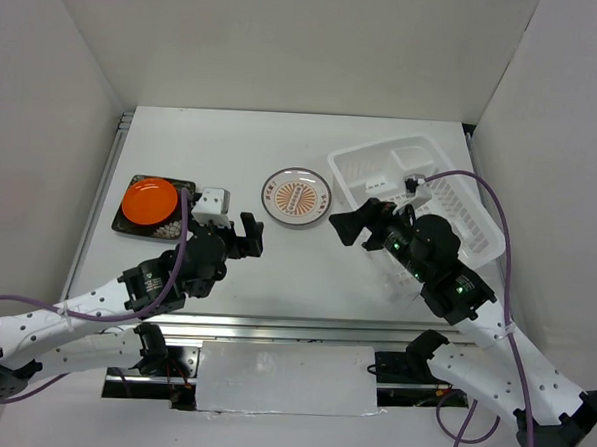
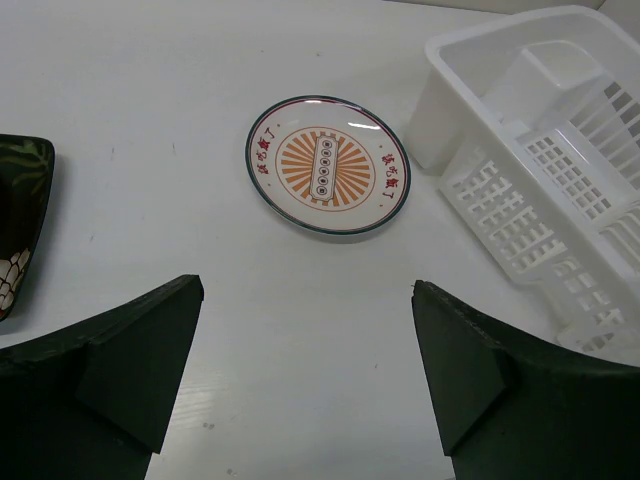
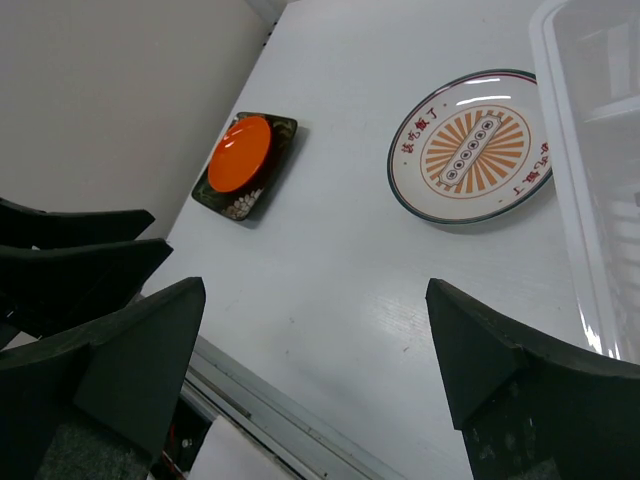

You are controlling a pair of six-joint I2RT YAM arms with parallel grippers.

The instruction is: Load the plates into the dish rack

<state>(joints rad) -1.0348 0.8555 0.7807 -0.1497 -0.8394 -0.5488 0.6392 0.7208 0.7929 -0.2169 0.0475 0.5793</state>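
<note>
The sunburst plate [image 1: 296, 196] lies flat mid-table; it shows in the left wrist view [image 2: 327, 165] and the right wrist view [image 3: 472, 147]. The small orange plate [image 1: 150, 199] sits on the dark square floral plate [image 1: 131, 222] at the left, also in the right wrist view [image 3: 241, 153]. The white dish rack [image 1: 420, 190] stands at the right, with nothing in it that I can see. My left gripper [image 1: 250, 236] is open and empty, near side of the sunburst plate. My right gripper [image 1: 346, 229] is open and empty, between that plate and the rack.
White walls close in the table on three sides. A metal rail [image 1: 273, 327] runs along the near edge. The rack's end compartment [image 2: 545, 75] faces the sunburst plate.
</note>
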